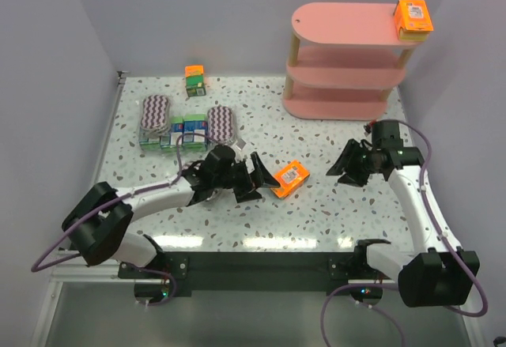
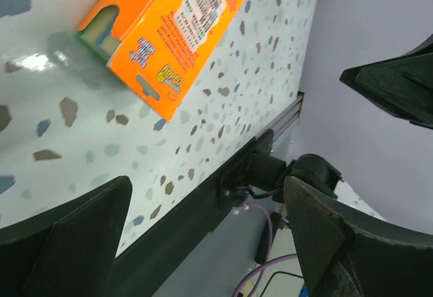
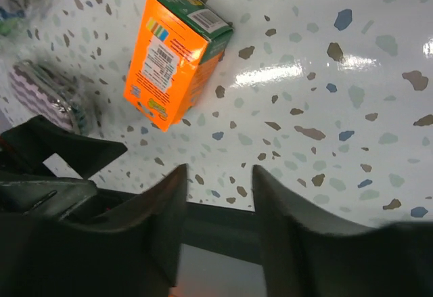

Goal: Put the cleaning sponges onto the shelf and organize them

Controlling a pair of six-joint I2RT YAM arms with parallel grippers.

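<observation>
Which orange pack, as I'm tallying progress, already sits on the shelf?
The orange pack at the right end of the shelf's top board; the other two are down on the table.

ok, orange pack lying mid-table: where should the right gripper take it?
Likely across its two long sides, mid-length, from above. The orange pack lies flat and skewed on the table, so its narrow width suits the jaws. The right gripper is open and empty, facing it; turn the wrist to match the skew.

My speckled desk [image 1: 332, 205] carries the pink shelf [image 1: 340, 24] at one o'clock, with an orange pack [image 1: 413, 17] on the right end of its top board. A second orange pack [image 1: 289, 179] lies near the desk's centre and a third orange pack [image 1: 195, 81] stands at eleven. Purple zigzag packs [image 1: 156, 115] and blue-green boxes [image 1: 183, 132] cluster at ten.
</observation>
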